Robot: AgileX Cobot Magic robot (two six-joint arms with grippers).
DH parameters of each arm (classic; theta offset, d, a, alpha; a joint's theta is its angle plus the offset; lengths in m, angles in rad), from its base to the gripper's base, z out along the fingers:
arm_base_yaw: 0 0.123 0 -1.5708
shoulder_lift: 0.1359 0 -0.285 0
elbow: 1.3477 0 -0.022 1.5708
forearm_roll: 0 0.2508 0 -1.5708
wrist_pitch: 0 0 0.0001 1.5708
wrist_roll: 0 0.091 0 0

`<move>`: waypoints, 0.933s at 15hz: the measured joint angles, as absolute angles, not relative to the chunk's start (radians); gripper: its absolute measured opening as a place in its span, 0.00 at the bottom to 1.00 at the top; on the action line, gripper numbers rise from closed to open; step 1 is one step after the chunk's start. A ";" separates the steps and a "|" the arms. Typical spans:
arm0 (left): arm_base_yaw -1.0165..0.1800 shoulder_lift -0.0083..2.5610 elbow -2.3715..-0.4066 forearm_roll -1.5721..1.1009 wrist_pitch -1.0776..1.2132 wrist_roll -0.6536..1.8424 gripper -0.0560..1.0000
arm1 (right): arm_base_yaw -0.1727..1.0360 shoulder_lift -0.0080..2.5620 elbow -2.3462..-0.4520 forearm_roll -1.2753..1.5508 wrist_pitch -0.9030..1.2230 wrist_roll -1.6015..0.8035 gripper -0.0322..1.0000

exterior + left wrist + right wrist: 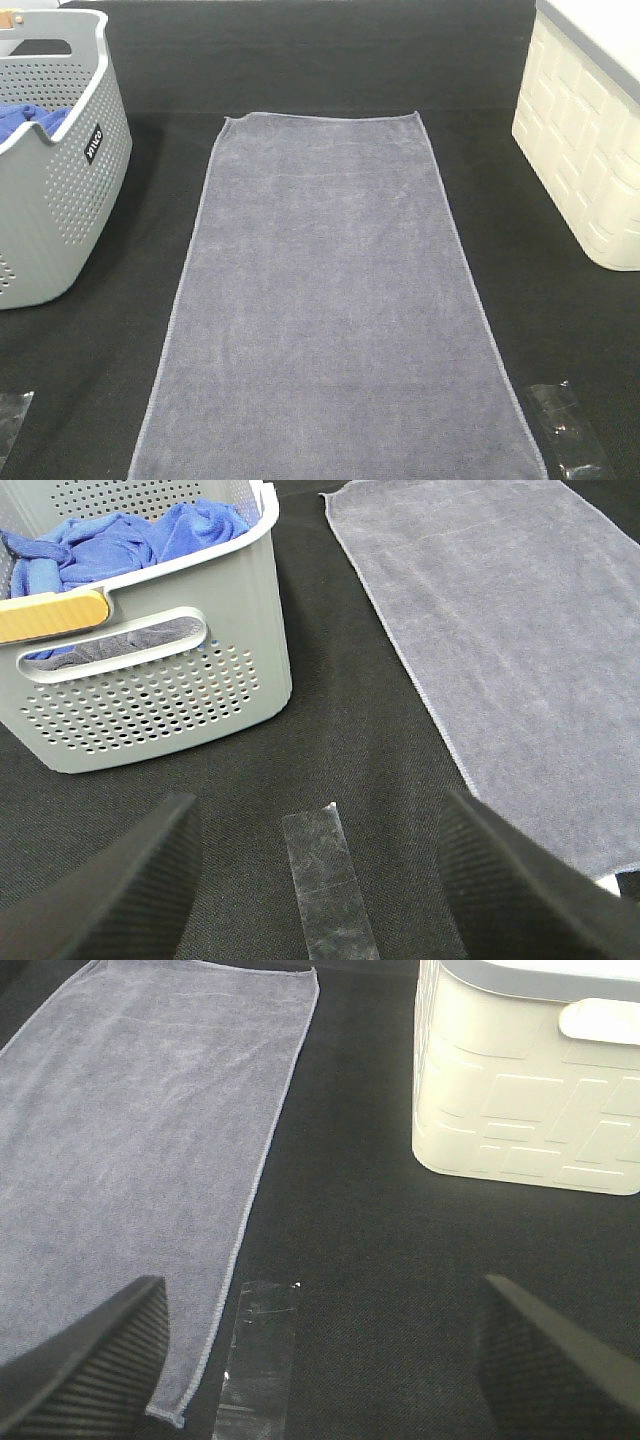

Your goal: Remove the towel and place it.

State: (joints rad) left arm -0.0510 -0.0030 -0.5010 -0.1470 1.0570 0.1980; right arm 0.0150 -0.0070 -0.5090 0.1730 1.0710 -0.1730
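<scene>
- While both grippers, left [320, 880] and right [320, 1360], are hovering with jaws apart and holding nothing, the towel [330, 300] is lying flat on the table [330, 60].
- It is sitting between the basket [50, 200] and the bin [585, 150], seemingly untouched.

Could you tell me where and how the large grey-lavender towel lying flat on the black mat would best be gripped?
Probably at the near corners: the grey-lavender microfibre towel lies flat and unfolded, so only its hemmed edges offer a pinchable lip. The open left gripper and open right gripper each sit beside a near corner and could come down from above.
</scene>
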 joint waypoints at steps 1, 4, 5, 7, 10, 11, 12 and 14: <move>-0.051 -0.003 -0.501 -0.147 1.057 0.198 0.67 | 0.015 -0.007 -0.509 0.173 1.071 -0.173 0.78; -0.051 -0.003 -0.501 -0.147 1.057 0.198 0.67 | 0.015 -0.007 -0.509 0.173 1.071 -0.173 0.78; -0.051 -0.003 -0.501 -0.147 1.057 0.199 0.67 | 0.015 -0.007 -0.509 0.173 1.071 -0.173 0.78; -0.051 -0.003 -0.501 -0.147 1.057 0.199 0.67 | 0.015 -0.007 -0.509 0.173 1.071 -0.173 0.78; -0.051 -0.003 -0.501 -0.147 1.057 0.199 0.67 | 0.015 -0.007 -0.509 0.173 1.071 -0.173 0.78; -0.051 -0.003 -0.501 -0.147 1.057 0.199 0.67 | 0.015 -0.007 -0.509 0.173 1.071 -0.173 0.78; -0.051 -0.003 -0.501 -0.147 1.057 0.199 0.67 | 0.015 -0.007 -0.509 0.173 1.071 -0.173 0.78; -0.051 -0.003 -0.501 -0.147 1.057 0.199 0.67 | 0.015 -0.007 -0.509 0.173 1.071 -0.173 0.78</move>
